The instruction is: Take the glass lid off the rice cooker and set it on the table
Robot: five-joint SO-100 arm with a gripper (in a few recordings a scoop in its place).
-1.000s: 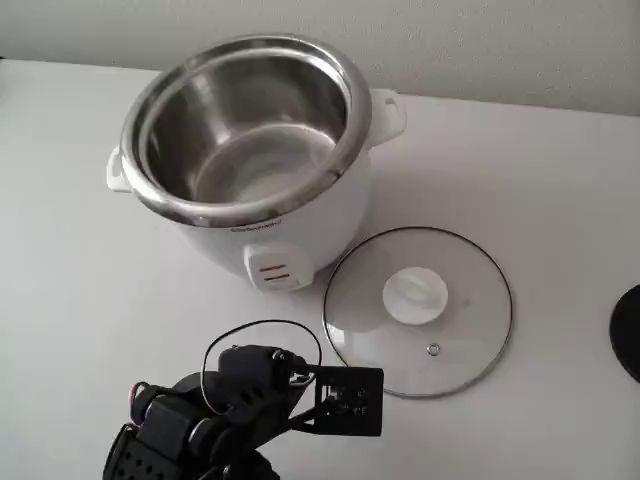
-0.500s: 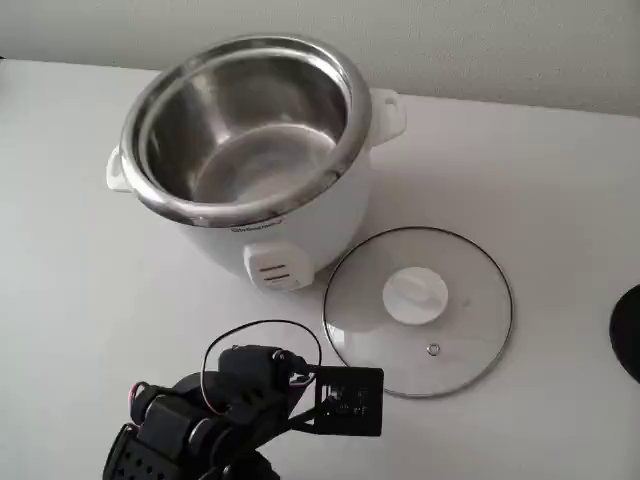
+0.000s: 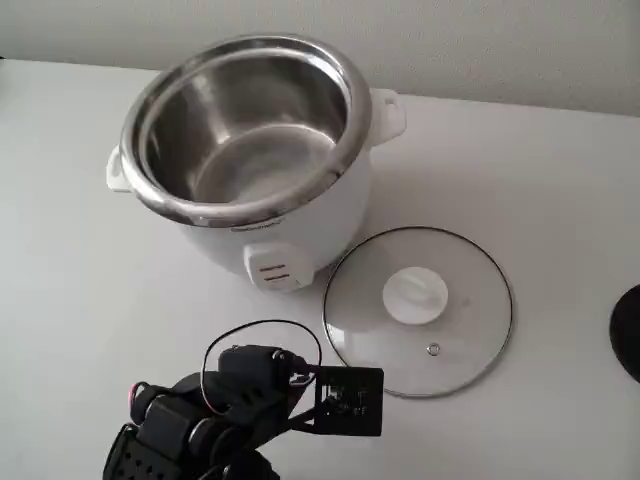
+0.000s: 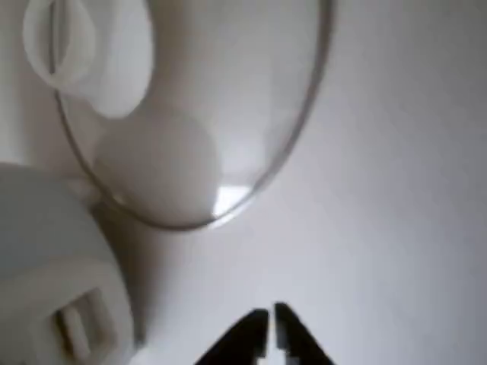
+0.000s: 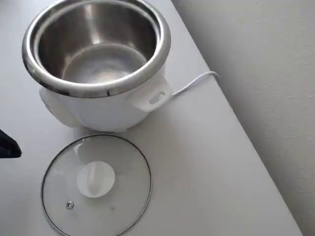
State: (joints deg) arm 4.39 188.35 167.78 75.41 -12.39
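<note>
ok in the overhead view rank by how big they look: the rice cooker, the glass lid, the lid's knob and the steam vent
1. Squat white rice cooker with steel pot: largest.
2. Round clear glass lid: somewhat smaller.
3. White plastic knob.
4. Small metal steam vent: smallest.

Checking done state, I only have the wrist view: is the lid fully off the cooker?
Observer: Yes. The glass lid lies flat on the table, knob up, beside the rice cooker.
Operator: Pot empty?
Observer: In the overhead view the steel pot is bare inside.
Operator: Anything else near it?
Observer: A white cord runs off the cooker toward the table's edge.
Operator: Gripper?
Observer: The gripper is shut on nothing.
</note>
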